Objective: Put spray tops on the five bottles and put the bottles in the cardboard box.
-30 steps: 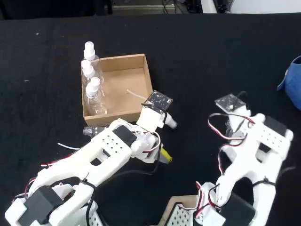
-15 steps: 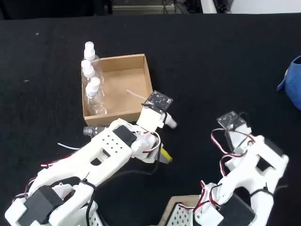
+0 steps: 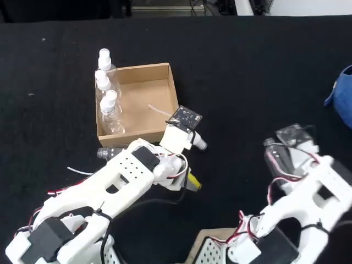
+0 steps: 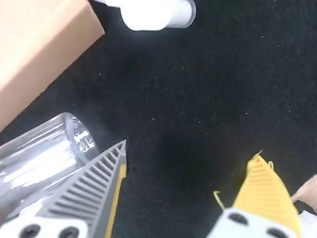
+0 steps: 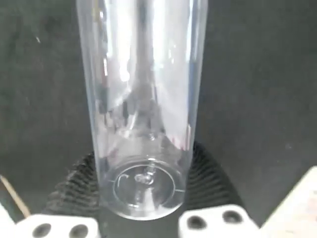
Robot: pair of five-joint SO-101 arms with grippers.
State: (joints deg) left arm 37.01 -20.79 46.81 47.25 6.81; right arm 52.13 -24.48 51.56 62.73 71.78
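Clear bottle [image 5: 143, 99] within grip of right pincer [image 5: 143, 198]; left pincer [image 4: 190, 149] agape beside cardboard box [image 4: 39, 54] edge.

— Item, bottles: how many do you hold?
— You have five: three topped bottles [image 3: 110, 113], one lying bottle [image 3: 108, 152], one claw-held bottle [image 5: 143, 114].
— Other stock?
— Two loose spray tops [image 3: 199, 144]; one cardboard box [image 3: 137, 68].

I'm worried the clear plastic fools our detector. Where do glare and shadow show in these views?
Right wrist view: bright streaks run along the held bottle. Left wrist view: highlights on the lying bottle, a shadow on the black cloth under the left gripper. High view: the boxed bottles glint.
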